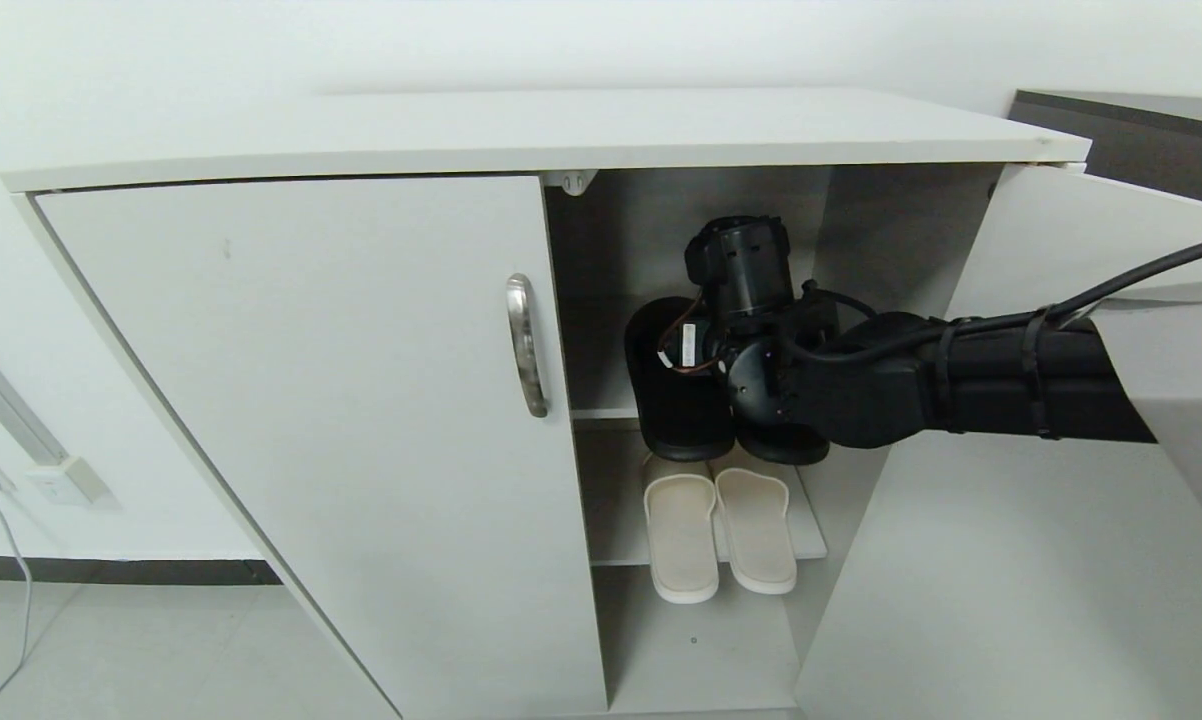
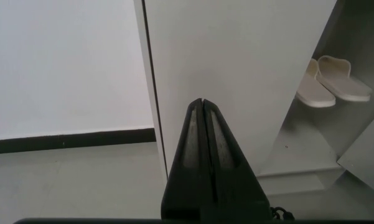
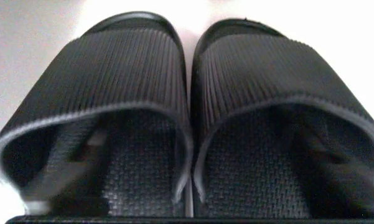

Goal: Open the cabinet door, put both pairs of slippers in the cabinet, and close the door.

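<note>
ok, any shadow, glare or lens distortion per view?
Head view: the cabinet top bows from the lens, and the interior behind the black slippers is shadowed. Right wrist view: background behind those slippers blows out white. Left wrist view: even light; left hand a dark silhouette.

Cabinet door (image 1: pixel 291 400): smooth matt white board. Handle (image 1: pixel 526 345): polished metal, glossy. Black slippers (image 3: pixel 130 81): matt, rubbery look; ribbed straps, pebbled footbeds. Cream slippers (image 1: pixel 681 535): smooth, matt.

I had my right arm (image 1: pixel 961 385) inside the cabinet (image 1: pixel 561 130), past its open right door (image 1: pixel 1011 600), wrist over the black slippers (image 1: pixel 676 400). The white slippers (image 1: pixel 681 535) lay side by side on the shelf below.
</note>
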`<state>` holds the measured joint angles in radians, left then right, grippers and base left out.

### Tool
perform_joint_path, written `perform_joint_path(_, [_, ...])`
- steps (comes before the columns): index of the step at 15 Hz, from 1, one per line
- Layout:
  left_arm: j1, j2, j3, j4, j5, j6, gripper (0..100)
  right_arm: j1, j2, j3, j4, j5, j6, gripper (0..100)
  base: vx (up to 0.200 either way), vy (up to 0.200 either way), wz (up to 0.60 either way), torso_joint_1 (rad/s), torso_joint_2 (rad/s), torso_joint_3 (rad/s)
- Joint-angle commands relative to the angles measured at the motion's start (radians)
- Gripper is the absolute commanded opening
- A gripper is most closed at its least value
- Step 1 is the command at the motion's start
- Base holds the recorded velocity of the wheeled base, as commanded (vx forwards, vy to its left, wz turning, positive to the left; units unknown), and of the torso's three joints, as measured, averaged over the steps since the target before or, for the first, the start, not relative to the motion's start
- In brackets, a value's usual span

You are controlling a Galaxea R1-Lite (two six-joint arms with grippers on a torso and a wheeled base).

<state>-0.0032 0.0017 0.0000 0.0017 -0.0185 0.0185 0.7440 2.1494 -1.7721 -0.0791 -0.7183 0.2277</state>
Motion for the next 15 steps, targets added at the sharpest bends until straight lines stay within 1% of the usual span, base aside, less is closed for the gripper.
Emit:
perform_joint_path(1, [0.000, 0.000, 0.000, 0.000, 0.000, 0.000, 0, 0.024, -0.066, 0.066, -0.002, -0.009, 0.001, 100, 0.000, 0.000, 0.00, 0.000, 0.00, 0.000])
perform_joint_path(5, [0.000, 0.000, 0.000, 0.000, -0.001, 0.000, 0, 0.078, -0.181, 0.214, -0.024, -0.059, 0.039, 100, 0.000, 0.000, 0.00, 0.000, 0.00, 0.000])
perform_joint_path(8, [0.000, 0.000, 0.000, 0.000, 0.000, 0.000, 0, 0.146, -0.284, 0.385, -0.053, -0.070, 0.067, 100, 0.000, 0.000, 0.00, 0.000, 0.00, 0.000])
perform_joint_path(9, [0.000, 0.000, 0.000, 0.000, 0.000, 0.000, 0, 0.186, -0.339, 0.471, -0.103, -0.070, 0.067, 100, 0.000, 0.000, 0.00, 0.000, 0.00, 0.000])
perform_joint_path(11, [-0.001, 0.000, 0.000, 0.000, 0.000, 0.000, 0, 0.238, -0.411, 0.568, -0.162, -0.067, 0.064, 100, 0.000, 0.000, 0.00, 0.000, 0.00, 0.000])
perform_joint_path(12, [0.000, 0.000, 0.000, 0.000, 0.000, -0.002, 0, 0.267, -0.464, 0.640, -0.192, -0.067, 0.064, 100, 0.000, 0.000, 0.00, 0.000, 0.00, 0.000])
perform_joint_path(13, [0.000, 0.000, 0.000, 0.000, 0.000, -0.002, 0, 0.276, -0.477, 0.662, -0.200, -0.066, 0.064, 100, 0.000, 0.000, 0.00, 0.000, 0.00, 0.000])
perform_joint_path(14, [0.000, 0.000, 0.000, 0.000, 0.000, 0.000, 0, 0.284, -0.511, 0.737, -0.238, -0.056, 0.061, 100, 0.000, 0.000, 0.00, 0.000, 0.00, 0.000])
perform_joint_path(15, [0.000, 0.000, 0.000, 0.000, -0.001, -0.002, 0, 0.284, -0.520, 0.767, -0.261, -0.046, 0.061, 100, 0.000, 0.000, 0.00, 0.000, 0.00, 0.000])
